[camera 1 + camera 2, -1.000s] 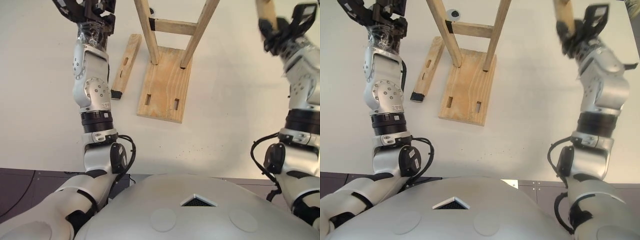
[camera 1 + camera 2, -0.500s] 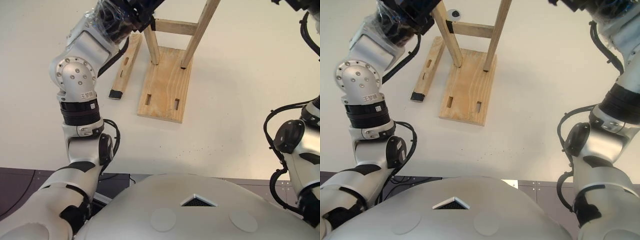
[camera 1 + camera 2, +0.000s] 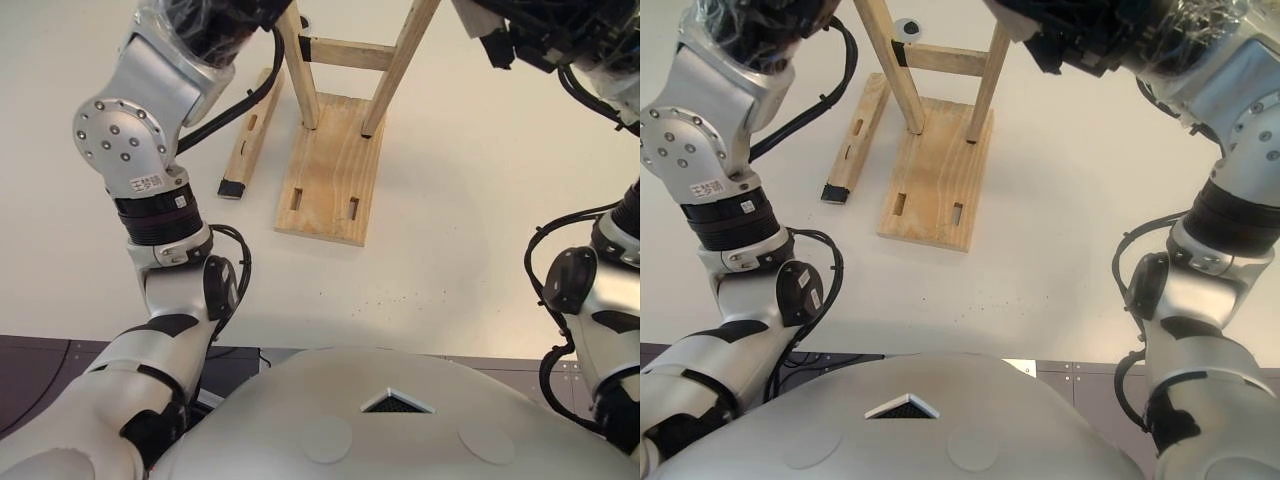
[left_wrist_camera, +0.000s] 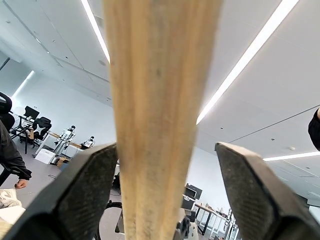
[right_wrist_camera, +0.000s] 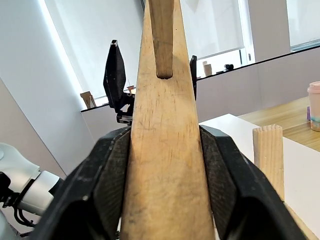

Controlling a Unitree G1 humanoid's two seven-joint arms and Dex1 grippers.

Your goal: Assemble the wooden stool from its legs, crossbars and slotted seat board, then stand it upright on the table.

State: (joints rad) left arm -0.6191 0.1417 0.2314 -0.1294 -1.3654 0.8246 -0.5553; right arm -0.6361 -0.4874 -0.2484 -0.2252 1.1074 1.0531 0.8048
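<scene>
The slotted seat board (image 3: pixel 325 170) lies flat on the white table. Two legs (image 3: pixel 300 70) (image 3: pixel 395 70) stand in its far slots, joined by a crossbar (image 3: pixel 345 52). A loose slotted leg (image 3: pixel 250 130) with a black foot cap lies left of the board. My left gripper (image 4: pixel 165 200) is open around a wooden leg (image 4: pixel 155 100); one pad (image 4: pixel 85 200) touches it and the other stands apart. My right gripper (image 5: pixel 162 150) is shut on a slotted wooden leg (image 5: pixel 162 115), and a bar (image 5: pixel 162 30) sits in its slot. Both forearms cross the top of the head views above the standing legs.
A small round disc (image 3: pixel 906 27) lies on the table behind the frame. The end of another wooden piece (image 5: pixel 267 155) stands beside the held leg. Bare table (image 3: pixel 480 200) stretches right of the board and toward the front edge (image 3: pixel 300 335).
Both arms have swung inward from the table's far corners to the standing legs. The right arm brought its wooden piece with it. The board and the loose leg have not moved.
</scene>
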